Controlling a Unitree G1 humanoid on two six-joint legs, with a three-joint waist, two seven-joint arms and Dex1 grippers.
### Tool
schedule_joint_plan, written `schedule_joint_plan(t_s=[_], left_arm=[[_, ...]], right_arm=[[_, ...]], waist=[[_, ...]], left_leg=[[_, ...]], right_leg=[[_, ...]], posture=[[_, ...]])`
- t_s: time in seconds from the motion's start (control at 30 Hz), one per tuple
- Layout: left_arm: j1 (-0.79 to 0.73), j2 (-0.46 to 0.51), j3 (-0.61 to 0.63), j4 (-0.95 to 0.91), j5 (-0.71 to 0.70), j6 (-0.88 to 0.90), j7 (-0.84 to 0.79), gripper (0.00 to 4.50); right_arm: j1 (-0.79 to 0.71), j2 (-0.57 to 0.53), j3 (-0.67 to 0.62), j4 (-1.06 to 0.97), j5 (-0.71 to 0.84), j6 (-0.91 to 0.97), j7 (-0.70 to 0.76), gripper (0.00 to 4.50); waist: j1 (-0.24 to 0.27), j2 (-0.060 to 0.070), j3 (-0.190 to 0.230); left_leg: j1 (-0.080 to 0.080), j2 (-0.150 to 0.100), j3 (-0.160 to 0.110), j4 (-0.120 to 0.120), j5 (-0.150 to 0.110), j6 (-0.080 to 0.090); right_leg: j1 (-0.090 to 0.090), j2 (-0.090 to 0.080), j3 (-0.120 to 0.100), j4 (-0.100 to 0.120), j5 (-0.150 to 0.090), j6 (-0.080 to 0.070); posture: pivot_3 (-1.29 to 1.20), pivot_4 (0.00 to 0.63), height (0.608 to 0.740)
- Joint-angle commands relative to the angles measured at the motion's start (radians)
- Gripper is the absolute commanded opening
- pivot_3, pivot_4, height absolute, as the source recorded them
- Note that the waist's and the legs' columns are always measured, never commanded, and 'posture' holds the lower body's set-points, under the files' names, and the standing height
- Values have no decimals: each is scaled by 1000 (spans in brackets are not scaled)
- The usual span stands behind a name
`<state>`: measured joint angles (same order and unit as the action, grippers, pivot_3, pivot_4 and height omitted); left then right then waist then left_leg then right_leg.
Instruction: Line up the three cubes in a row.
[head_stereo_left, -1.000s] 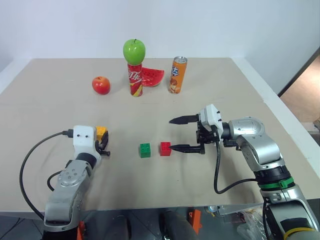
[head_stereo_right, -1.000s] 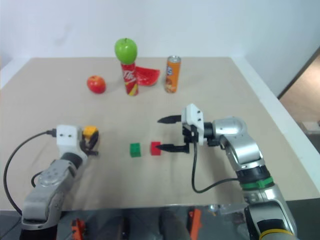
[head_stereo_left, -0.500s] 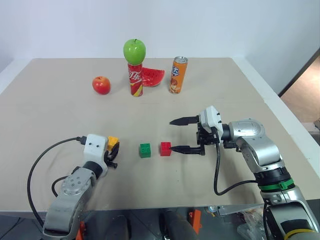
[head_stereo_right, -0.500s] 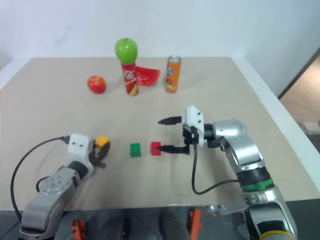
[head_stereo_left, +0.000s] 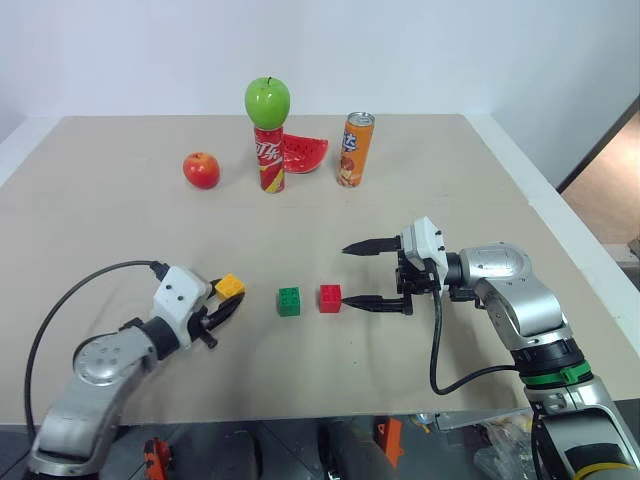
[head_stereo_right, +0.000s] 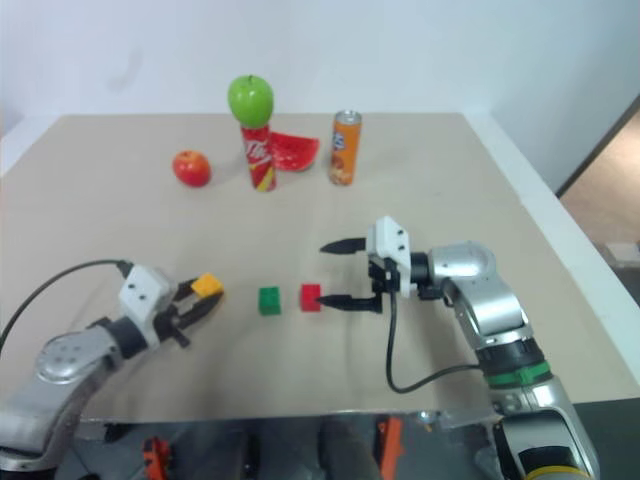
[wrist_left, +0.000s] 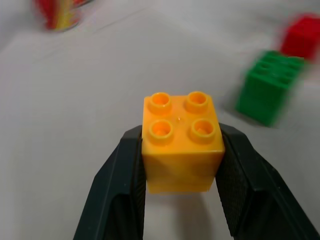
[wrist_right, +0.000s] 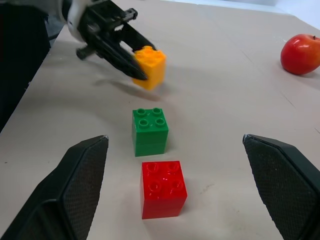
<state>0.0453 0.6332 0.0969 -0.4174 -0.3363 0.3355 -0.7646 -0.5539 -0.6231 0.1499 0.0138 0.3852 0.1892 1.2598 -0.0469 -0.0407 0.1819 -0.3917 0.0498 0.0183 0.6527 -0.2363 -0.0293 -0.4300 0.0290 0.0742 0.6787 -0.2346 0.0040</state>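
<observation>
My left gripper (head_stereo_left: 226, 293) is shut on the yellow-orange cube (head_stereo_left: 229, 286), studs up, at the table's front left. In the left wrist view its fingers (wrist_left: 125, 170) clamp the cube (wrist_left: 181, 145) on both sides. To its right the green cube (head_stereo_left: 289, 301) and the red cube (head_stereo_left: 330, 298) rest side by side on the table, a small gap between them. Just right of the red cube my right gripper (head_stereo_left: 345, 274) stands open and points left, its near finger level with that cube. The right wrist view has the red (wrist_right: 162, 189), green (wrist_right: 150, 131) and yellow-orange (wrist_right: 149, 66) cubes roughly in one line.
At the back stand a red apple (head_stereo_left: 201, 170), a red can (head_stereo_left: 270, 160) with a green apple (head_stereo_left: 267, 100) on top, a watermelon slice (head_stereo_left: 305, 153) and an orange can (head_stereo_left: 355, 150). The table's front edge (head_stereo_left: 300, 418) runs close below the cubes.
My left gripper has swung round to point right, carrying the yellow-orange cube right and nearer the green cube. The right arm and the other two cubes have stayed put.
</observation>
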Motion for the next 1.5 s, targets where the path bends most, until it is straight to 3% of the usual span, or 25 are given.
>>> schedule_joint_plan(t_s=[0.03, 0.3, 0.63, 0.97, 1.5], left_arm=[[-49, 52, 1, 117, -39, -139, -196, 1327], [-296, 86, -69, 459, -36, -318, -492, 1327], [-463, 61, -172, 633, -7, -389, -679, 1327], [-538, 64, -197, 756, 27, -417, -746, 1327], [-523, 36, -220, 761, 52, -423, -729, 1327]], right_arm=[[-23, 2, -21, -16, -1, -21, 2, 4500], [-34, -3, -27, -35, 18, 14, 9, 4500], [-42, 10, -15, -31, 9, 16, 18, 4500], [-15, -8, -25, -57, 9, 23, 8, 4500], [-3, -26, -28, -61, 10, 20, 4, 4500]], waist=[[0, 0, 0], [1, 0, 0], [0, 0, 0], [0, 0, 0], [1, 0, 0]], left_leg=[[0, 0, 0, 0, 0, 0], [-7, 0, 1, 0, 0, 0], [-12, 0, 1, 1, -1, 1], [-12, 0, 0, 2, -1, 1], [-12, 0, 0, 3, 0, 1]], right_leg=[[0, 0, 0, 0, 0, 0], [-7, 0, 0, 1, 1, 2], [-11, 1, 0, 1, 0, 3], [-11, 1, 0, 2, 0, 3], [-10, 1, 0, 3, 1, 3]], posture=[[0, 150, 740], [0, 150, 740], [0, 150, 740], [0, 150, 740], [0, 150, 740]])
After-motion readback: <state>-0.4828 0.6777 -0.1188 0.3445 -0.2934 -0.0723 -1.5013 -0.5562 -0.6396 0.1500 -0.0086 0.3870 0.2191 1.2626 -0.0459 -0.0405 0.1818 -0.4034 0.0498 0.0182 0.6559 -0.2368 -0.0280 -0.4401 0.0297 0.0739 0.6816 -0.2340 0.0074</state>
